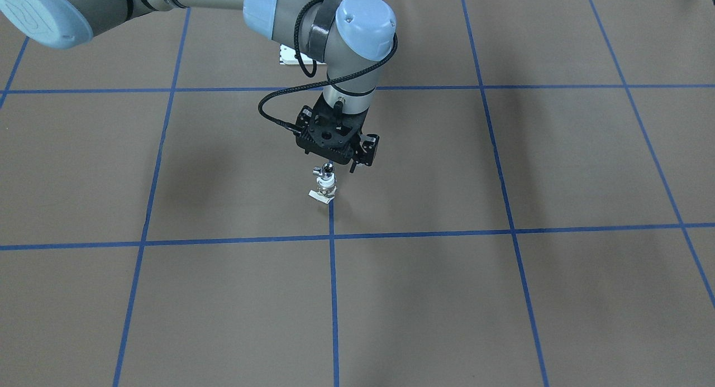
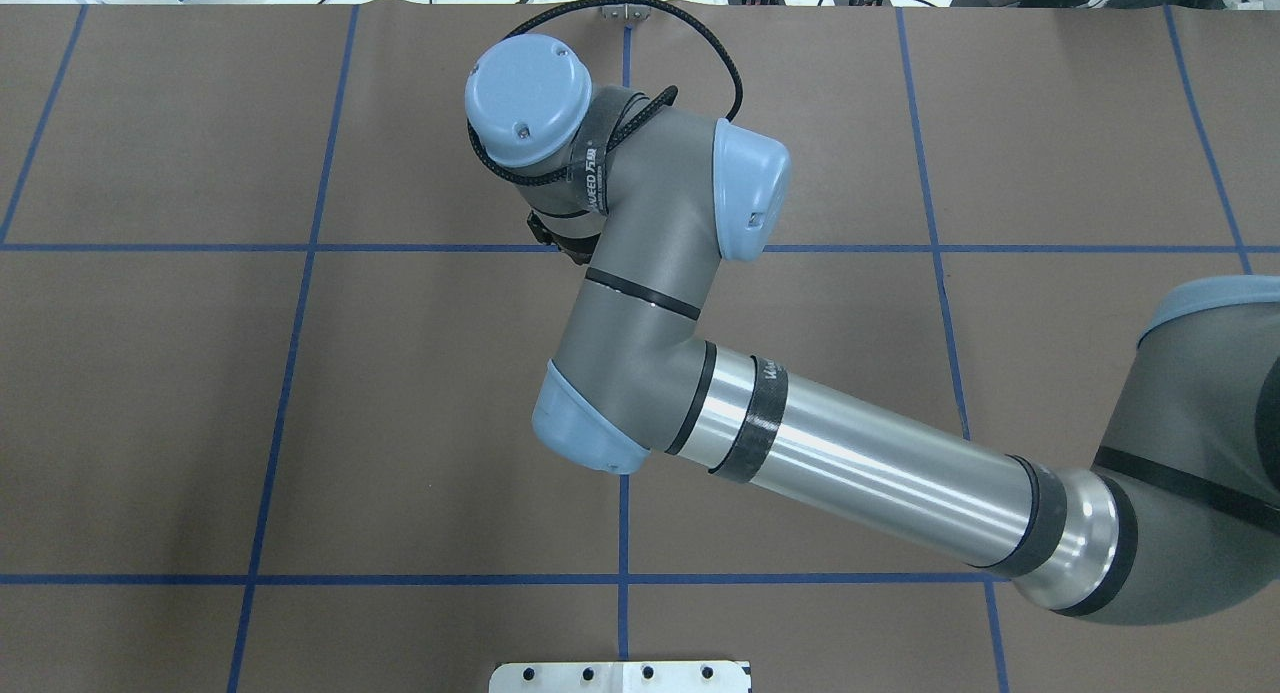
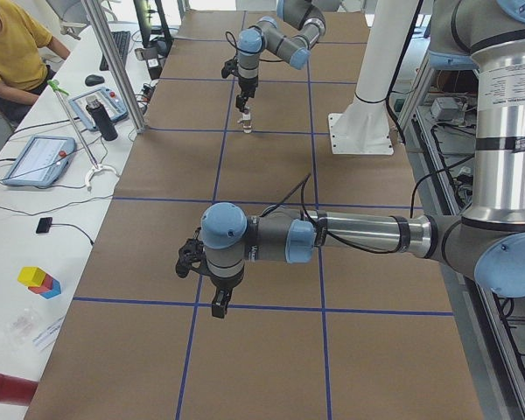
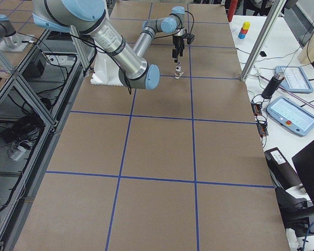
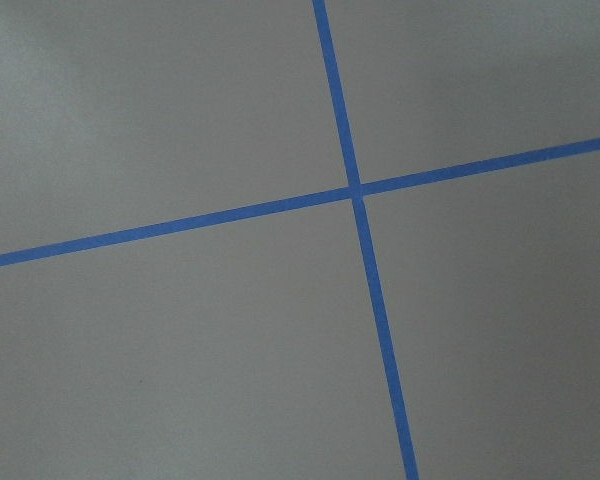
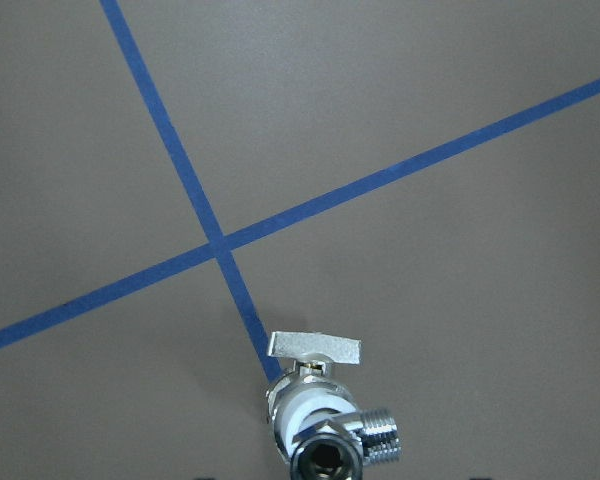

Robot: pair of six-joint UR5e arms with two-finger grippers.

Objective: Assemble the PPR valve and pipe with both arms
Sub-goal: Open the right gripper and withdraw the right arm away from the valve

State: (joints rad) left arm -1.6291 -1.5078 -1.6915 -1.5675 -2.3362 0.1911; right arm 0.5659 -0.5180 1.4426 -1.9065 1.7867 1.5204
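the right gripper (image 1: 337, 152), above the free-standing valve (image 1: 325, 184), gapes wide open; how wide the left gripper (image 3: 219, 306) gapes, i cannot tell.

The right arm (image 2: 860, 473) stretches forward with its wrist bent over, so the right gripper (image 1: 337, 157) points straight down, jaws spread and holding nothing. The left arm (image 3: 367, 234) lies out level, and the left gripper (image 3: 220, 304) hangs downward. How its jaws stand cannot be told.

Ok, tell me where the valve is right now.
Front-facing view, centre: the valve stands upright on a blue tape line, just beneath the right gripper.
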